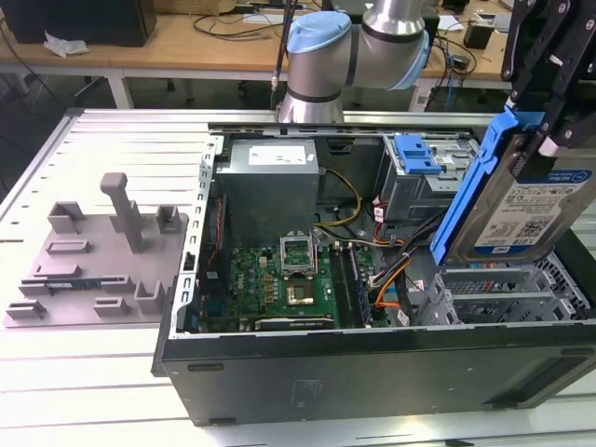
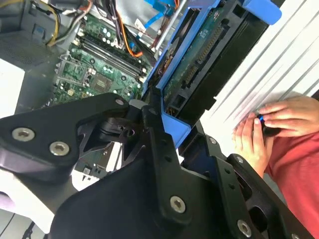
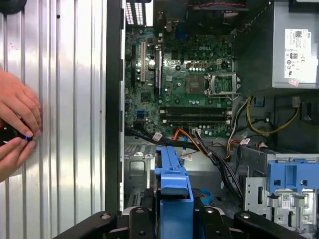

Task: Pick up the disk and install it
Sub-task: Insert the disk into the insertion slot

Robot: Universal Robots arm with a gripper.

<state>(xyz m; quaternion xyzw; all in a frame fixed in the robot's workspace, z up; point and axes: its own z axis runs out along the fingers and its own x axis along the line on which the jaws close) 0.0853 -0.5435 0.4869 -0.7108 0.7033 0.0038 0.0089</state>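
The disk [image 1: 521,209] is clamped by the gripper [image 1: 545,130], closed around its blue rails, and hung tilted above the drive cage [image 1: 503,289] below, where a misaligned rail could be snagged.

We see the open computer case [image 1: 372,372] lying on the table [image 1: 84,391], with a fixture plate [image 1: 93,270] on the table to the exterior view's left of it and the arm [image 1: 321,56] standing behind it. Inside the case, the power supply [image 1: 270,182] sits at the back, the motherboard [image 1: 279,279] in front of it, and the drive cage [image 1: 424,182] to the exterior view's right of the supply. The disk [image 1: 521,209] hangs tilted above the case's right end in that view, held in the gripper [image 1: 548,140], and a person's hands [image 3: 17,124] rest on the table just outside the case wall.
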